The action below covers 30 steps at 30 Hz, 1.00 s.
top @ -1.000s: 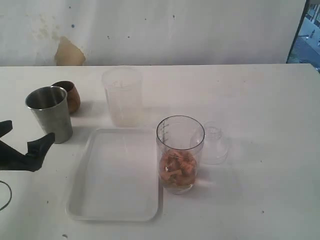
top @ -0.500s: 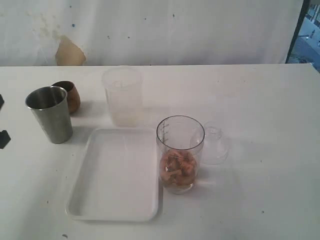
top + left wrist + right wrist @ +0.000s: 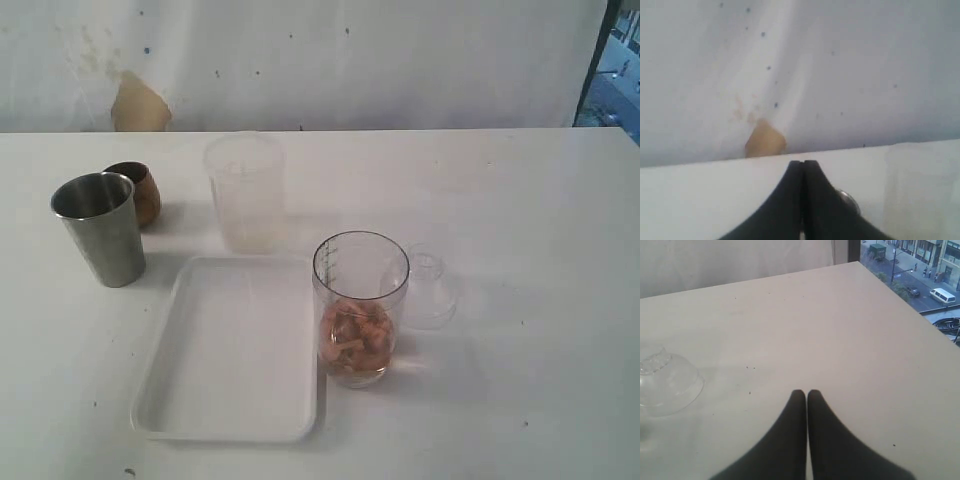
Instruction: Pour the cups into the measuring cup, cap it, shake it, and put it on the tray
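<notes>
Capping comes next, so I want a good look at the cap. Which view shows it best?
The right wrist view: the cap lies close and clear, only its edge cut by the frame. The exterior view shows it small and faint, partly behind the measuring cup. The left wrist view misses it.

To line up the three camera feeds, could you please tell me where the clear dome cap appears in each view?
Exterior view: the cap stands neck up on the white table, right of centre, just right of the measuring cup.
Left wrist view: not in it.
Right wrist view: the cap sits on the table, off to one side of the shut right gripper, cut by the frame edge.
Shared landmark: the white table, seen in all three.
</notes>
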{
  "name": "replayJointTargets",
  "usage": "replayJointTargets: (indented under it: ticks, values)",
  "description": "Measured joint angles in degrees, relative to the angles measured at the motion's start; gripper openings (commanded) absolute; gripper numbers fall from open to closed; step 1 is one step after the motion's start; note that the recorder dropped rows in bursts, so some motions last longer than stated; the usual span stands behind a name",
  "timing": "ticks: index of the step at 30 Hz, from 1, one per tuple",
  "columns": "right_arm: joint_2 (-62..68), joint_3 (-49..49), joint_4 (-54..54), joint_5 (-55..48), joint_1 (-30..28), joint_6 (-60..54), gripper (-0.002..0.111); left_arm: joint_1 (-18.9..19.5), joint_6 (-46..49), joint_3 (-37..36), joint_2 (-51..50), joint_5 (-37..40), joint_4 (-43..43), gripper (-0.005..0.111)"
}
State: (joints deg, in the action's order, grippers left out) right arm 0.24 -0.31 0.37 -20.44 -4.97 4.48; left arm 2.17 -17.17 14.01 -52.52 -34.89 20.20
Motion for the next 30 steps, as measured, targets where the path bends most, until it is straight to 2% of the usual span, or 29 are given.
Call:
replayJointTargets:
  ticks: [4,7,10,19,24,30]
  values:
    - [0.0,0.0,0.0,0.0,0.0,0.0,0.000,-0.2,-9.8,5.9,7.0,18.1,4.5,0.000]
    - [0.0,0.0,0.0,0.0,0.0,0.0,0.000,-2.0,-16.6,8.2,11.5,25.9,10.7,0.000]
    - [0.0,0.0,0.0,0.0,0.0,0.0,0.000,-4.5,-20.7,8.8,16.5,31.2,13.0,0.000]
    - [0.0,0.0,0.0,0.0,0.0,0.0,0.000,-13.7,-22.1,8.8,30.7,45.5,12.4,0.000]
    - [0.0,0.0,0.0,0.0,0.0,0.0,0.000,-15.1,-21.2,8.8,36.4,52.5,10.7,0.000]
    - [0.0,0.0,0.0,0.0,0.0,0.0,0.000,-15.2,-20.4,8.9,38.2,53.6,10.5,0.000]
